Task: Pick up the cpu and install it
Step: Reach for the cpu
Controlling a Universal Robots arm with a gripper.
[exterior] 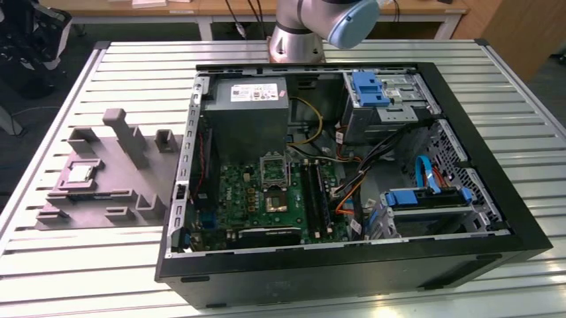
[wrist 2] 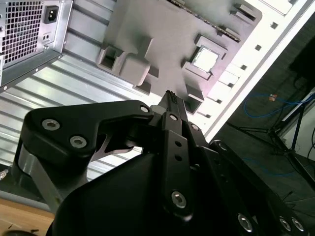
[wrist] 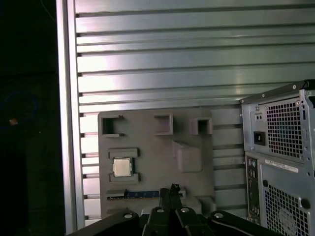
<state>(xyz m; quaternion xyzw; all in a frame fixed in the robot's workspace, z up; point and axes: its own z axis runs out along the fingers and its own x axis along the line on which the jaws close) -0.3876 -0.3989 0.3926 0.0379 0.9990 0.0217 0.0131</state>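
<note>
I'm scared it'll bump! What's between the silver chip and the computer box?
In the exterior view, a tall post on the grey tray stands between cpu and case.

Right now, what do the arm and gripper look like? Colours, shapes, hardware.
In the exterior view the arm is a silvery grey cylinder with a pale blue round joint cap. In both wrist views the gripper is matte black, built of angular linked plates held together by silver round-head screws.

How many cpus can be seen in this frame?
1. The cpu lies in a pocket of the grey tray, at the exterior view's left of the case; the case's crowded inside could hide another.
</note>
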